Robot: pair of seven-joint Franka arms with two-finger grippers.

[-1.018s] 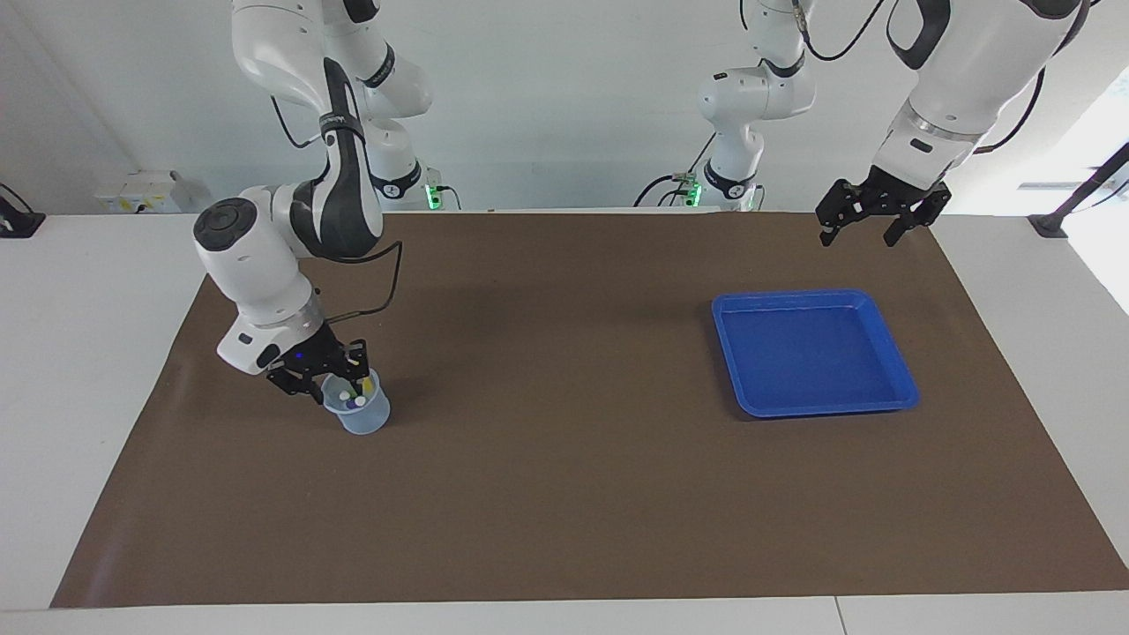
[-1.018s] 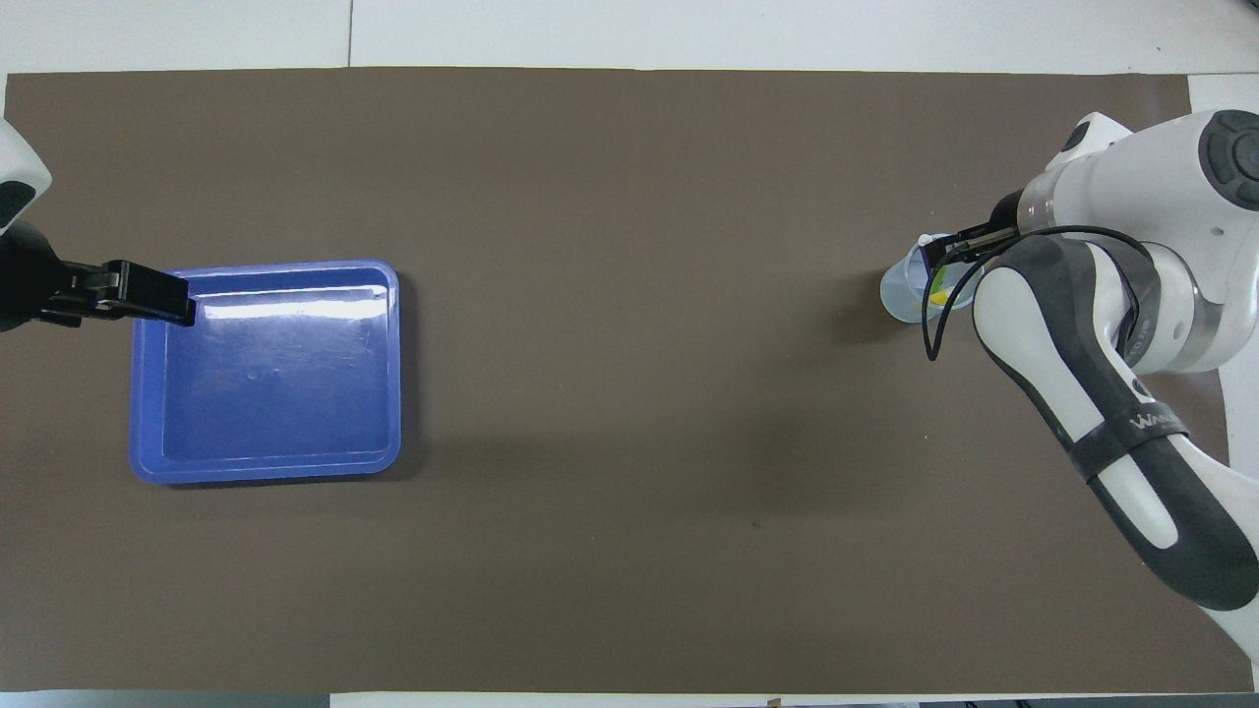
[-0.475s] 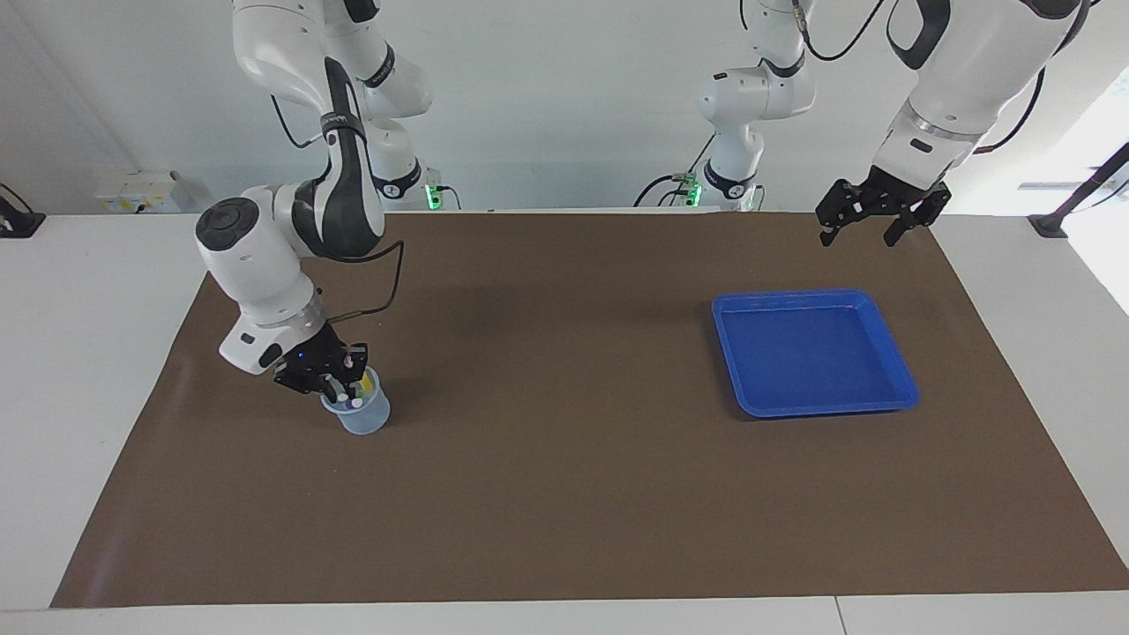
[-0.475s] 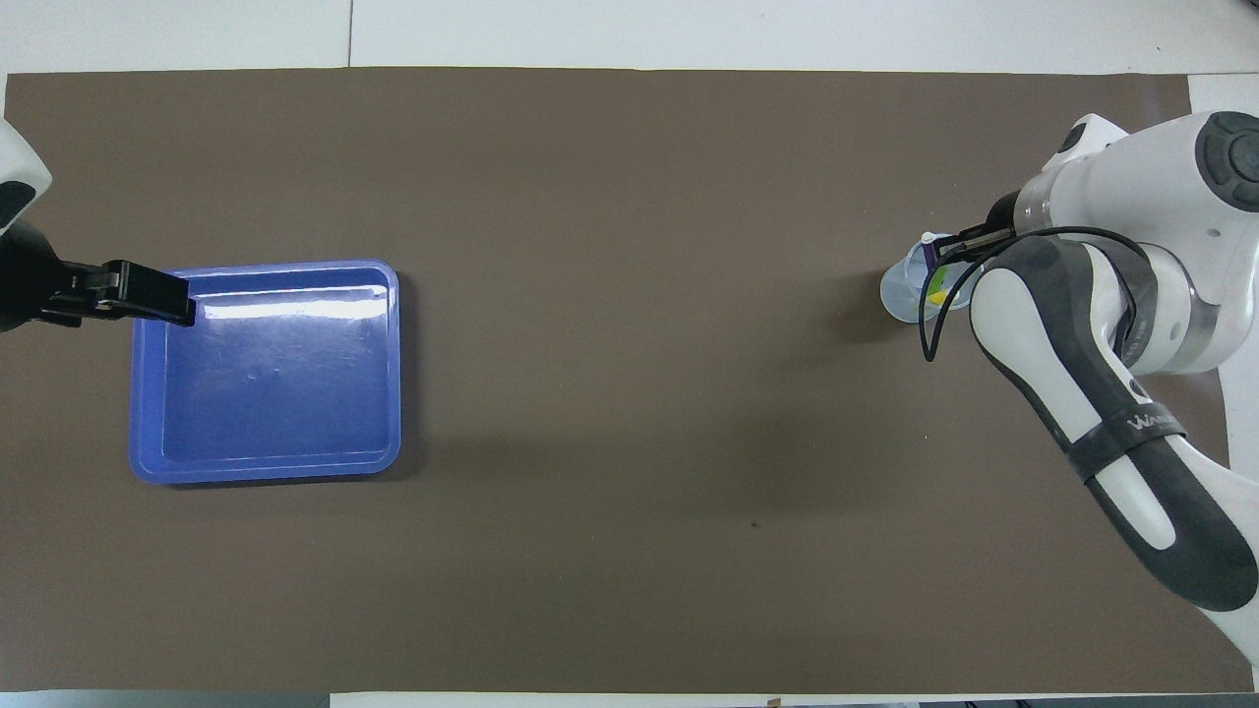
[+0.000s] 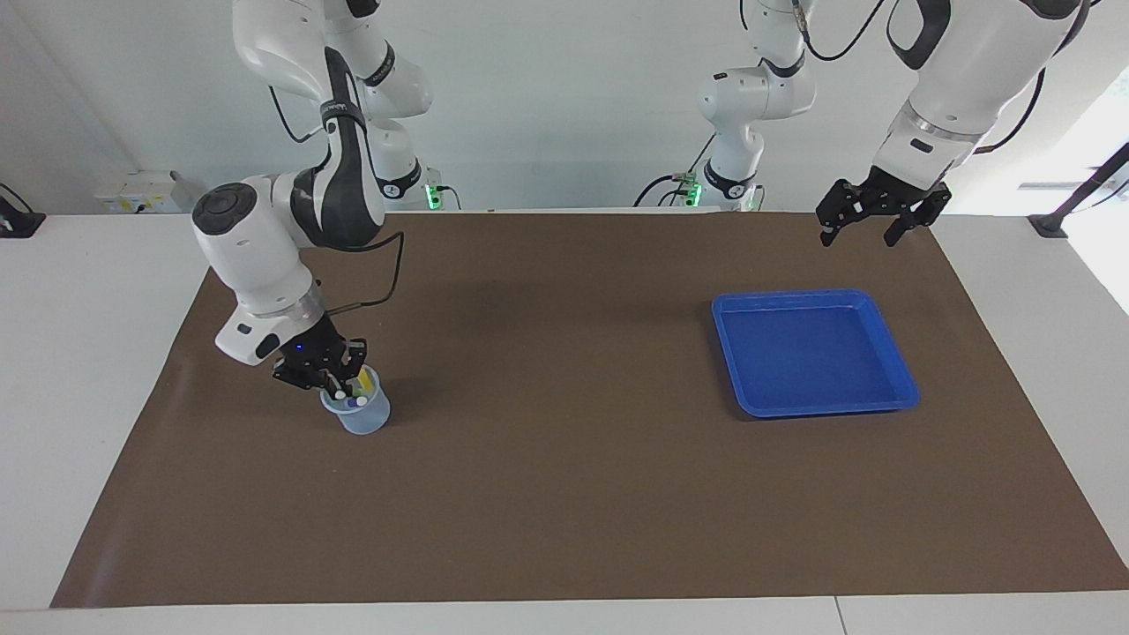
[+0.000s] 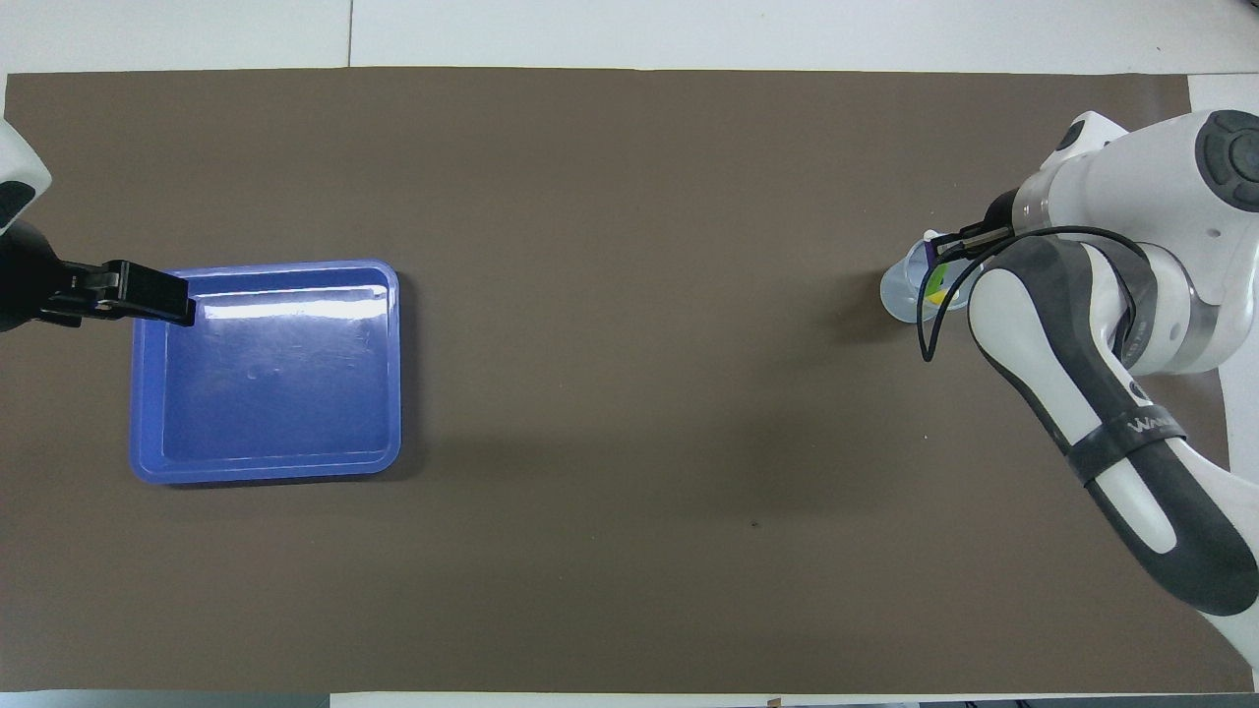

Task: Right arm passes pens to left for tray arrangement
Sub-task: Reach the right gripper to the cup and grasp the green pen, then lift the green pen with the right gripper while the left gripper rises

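Several pens stand in a small translucent cup toward the right arm's end of the table; a yellow one shows among whitish tips. My right gripper reaches into the cup's mouth and is shut on a purple pen, which stays partly inside the cup. The blue tray lies empty toward the left arm's end. My left gripper waits open in the air; from above, this gripper covers one corner of the tray.
A brown mat covers the table, with white tabletop showing around its edges. The right arm's forearm and cable hang over the mat beside the cup.
My right gripper closed on a pen in the cup and then rose slightly with it. The left arm has not moved.
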